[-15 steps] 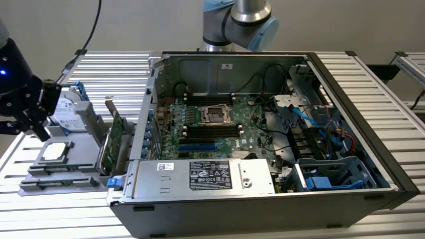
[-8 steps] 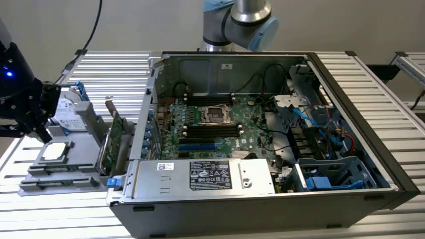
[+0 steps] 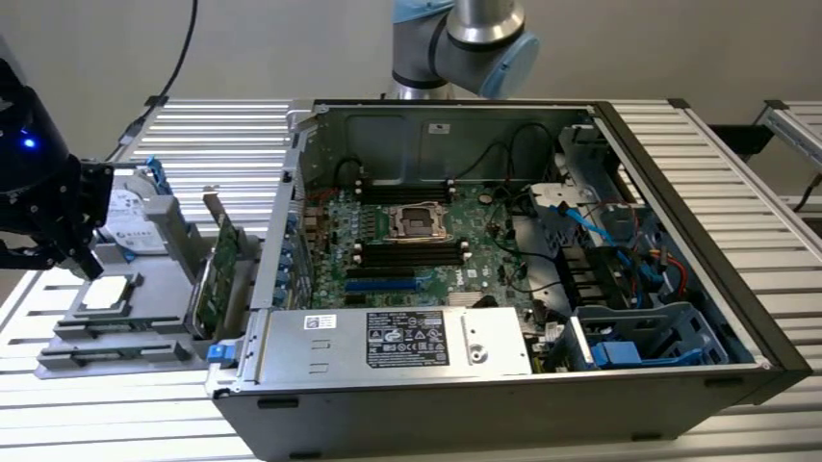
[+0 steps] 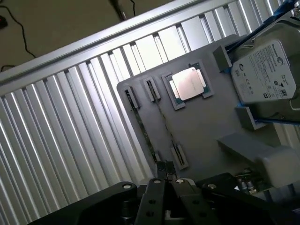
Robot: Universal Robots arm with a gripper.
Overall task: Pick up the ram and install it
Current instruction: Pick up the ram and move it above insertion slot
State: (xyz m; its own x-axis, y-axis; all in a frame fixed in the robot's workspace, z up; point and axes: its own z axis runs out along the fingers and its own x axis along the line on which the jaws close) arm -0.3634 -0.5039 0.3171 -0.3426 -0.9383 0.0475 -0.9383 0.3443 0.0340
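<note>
In the wrist view the claw point(image 4: 166, 182), its 2 fingers pressed together, hangs over the grey tray point(image 4: 201, 131). There the ram point(image 4: 144, 133) stands edge-on, a thin dark strip that is hard to make out. The fingers do not touch it. The exterior view adds the open computer case point(image 3: 514, 241) on the desk point(image 3: 783, 260).

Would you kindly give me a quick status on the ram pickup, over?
Hand shut, above the grey tray. Ram looks seated on edge in its tray slot, not lifted. Processor and hard drive beside it, not blocking.
</note>
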